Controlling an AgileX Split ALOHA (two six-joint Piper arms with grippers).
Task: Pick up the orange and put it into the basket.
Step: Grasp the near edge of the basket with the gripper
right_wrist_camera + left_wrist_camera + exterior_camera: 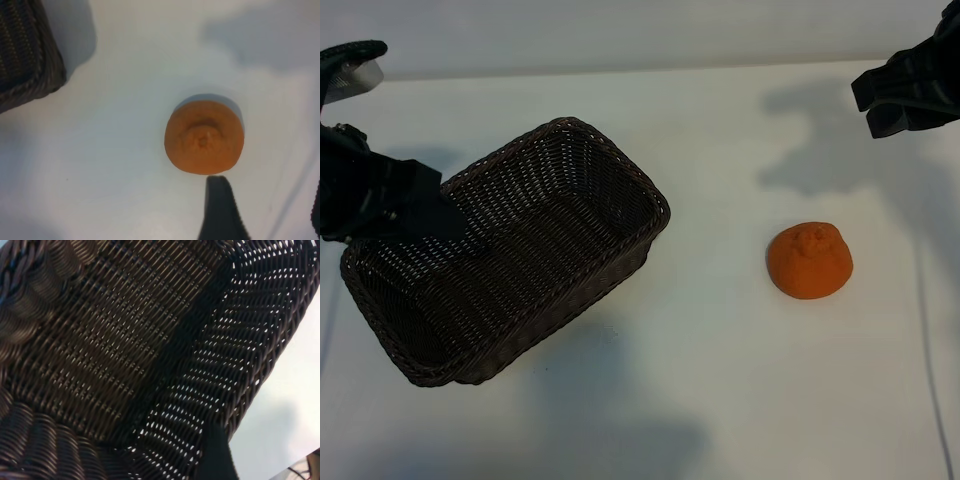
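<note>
We see the left gripper (pixel 448 222) above the basket's (pixel 620 165) back-left rim, its dark fingers open over the wicker edge, so the jaws stand fairly wide and are empty. The left wrist view is filled with the weave of the basket (pixel 125 340), looking down into its floor and sloped side, with a dark fingertip (pixel 215 455) above the side wall. The basket sits flat, and it casts a broad shadow on the white table (pixel 720 380) below it.

The right gripper (pixel 905 98) hangs at the far right of the exterior view, above the table and well apart from the basket. Its jaws stand open and hold nothing; in the right wrist view we see one dark fingertip (pixel 220 210) just beside the orange (pixel 204 136), not touching it, and a sliver of the other finger at the frame's edge.

The orange (pixel 809 260) rests on the table by itself, stem dimple up, to the right of the basket and outside it. A corner of the basket (pixel 30 55) shows in the right wrist view, apart from the fruit.
</note>
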